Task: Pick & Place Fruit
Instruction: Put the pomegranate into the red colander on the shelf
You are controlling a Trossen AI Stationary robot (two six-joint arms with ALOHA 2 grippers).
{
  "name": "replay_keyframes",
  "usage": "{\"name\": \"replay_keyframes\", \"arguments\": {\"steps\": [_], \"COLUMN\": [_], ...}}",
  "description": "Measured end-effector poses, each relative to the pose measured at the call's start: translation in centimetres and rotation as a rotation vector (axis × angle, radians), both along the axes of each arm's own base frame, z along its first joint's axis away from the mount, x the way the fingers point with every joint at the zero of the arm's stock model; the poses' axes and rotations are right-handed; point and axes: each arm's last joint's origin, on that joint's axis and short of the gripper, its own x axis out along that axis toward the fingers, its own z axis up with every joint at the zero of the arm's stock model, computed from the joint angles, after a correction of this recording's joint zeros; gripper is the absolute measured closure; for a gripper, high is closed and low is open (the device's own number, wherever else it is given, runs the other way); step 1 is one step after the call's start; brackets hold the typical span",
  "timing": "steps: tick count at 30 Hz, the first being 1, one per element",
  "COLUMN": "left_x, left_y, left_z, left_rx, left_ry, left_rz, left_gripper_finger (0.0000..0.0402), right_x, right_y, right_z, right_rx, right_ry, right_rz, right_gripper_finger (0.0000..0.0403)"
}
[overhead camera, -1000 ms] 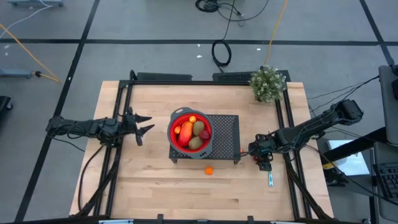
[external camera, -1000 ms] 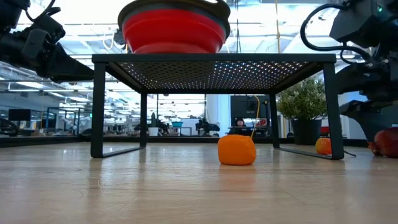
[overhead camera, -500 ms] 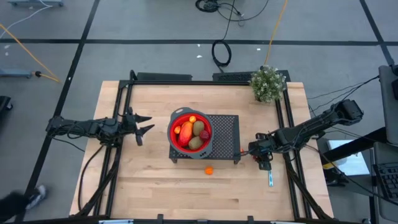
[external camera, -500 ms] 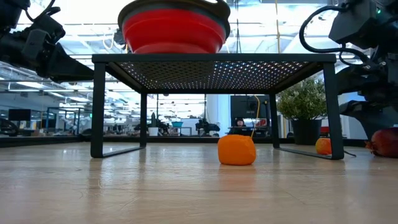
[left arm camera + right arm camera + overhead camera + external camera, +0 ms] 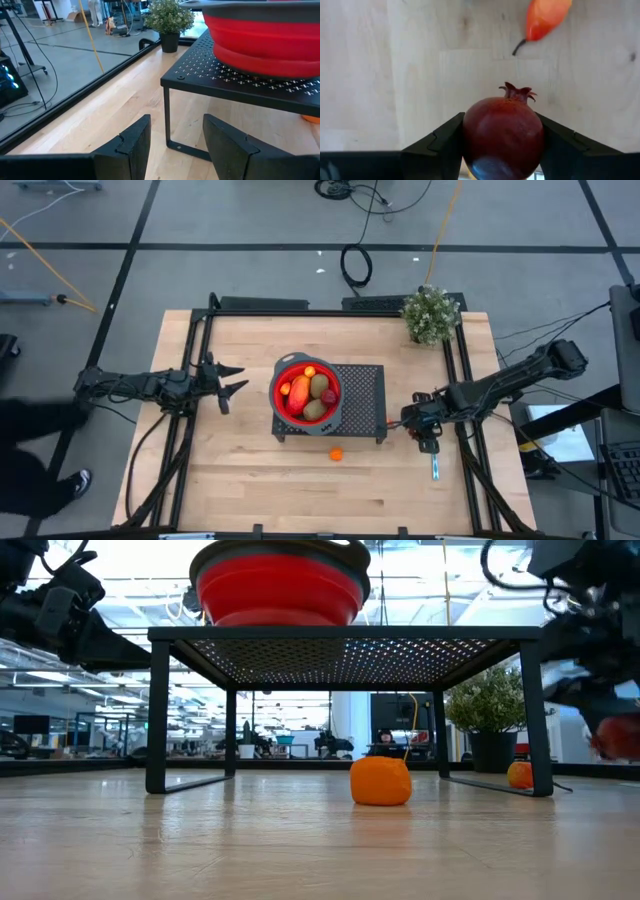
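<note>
1. Right gripper (image 5: 502, 150) sat at the table's right side, just beside the black mesh stand (image 5: 360, 395), fingers (image 5: 437, 145) clamped on both sides of a dark red pomegranate (image 5: 503, 135). In the low view the fruit looked clear of the wood.
2. Left gripper (image 5: 172, 145) hung over the left part of the table, pointing at the stand, jaws partly apart, nothing between them.
3. Red bowl (image 5: 280, 405) stood on the stand's left end, holding two brown ovals (image 5: 319, 388), a longer red-orange piece (image 5: 299, 393), a small orange ball (image 5: 309, 371) and a dark red piece (image 5: 329, 397).
4. One orange ball (image 5: 380, 781) lay on the table by the stand's front edge.
5. An orange piece with a dark stem (image 5: 544, 17) lay on the wood near the right gripper.
6. Potted plant (image 5: 431, 314) stood at the back right corner; pale-handled utensil (image 5: 436, 468) lay just beside the right gripper.
</note>
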Motion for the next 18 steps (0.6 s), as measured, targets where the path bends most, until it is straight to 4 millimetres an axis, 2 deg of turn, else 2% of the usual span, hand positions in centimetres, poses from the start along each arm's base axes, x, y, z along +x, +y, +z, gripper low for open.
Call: {"name": "replay_keyframes", "arguments": {"steps": [10,18], "left_x": [0.0,0.0], "left_y": [0.0,0.0], "left_z": [0.0,0.0], "left_rx": [0.000,-0.001], "left_ry": [0.000,0.000], "left_rz": [0.000,0.000], "left_gripper_finger": [0.0222,0.0222], "right_x": [0.6,1.0], "right_y": [0.2,0.3], "right_z": [4.7,7.5], "right_rx": [-0.005,-0.006], "right_ry": [0.004,-0.020], "right_rz": [-0.001,0.016], "right_gripper_finger": [0.0203,0.0203]}}
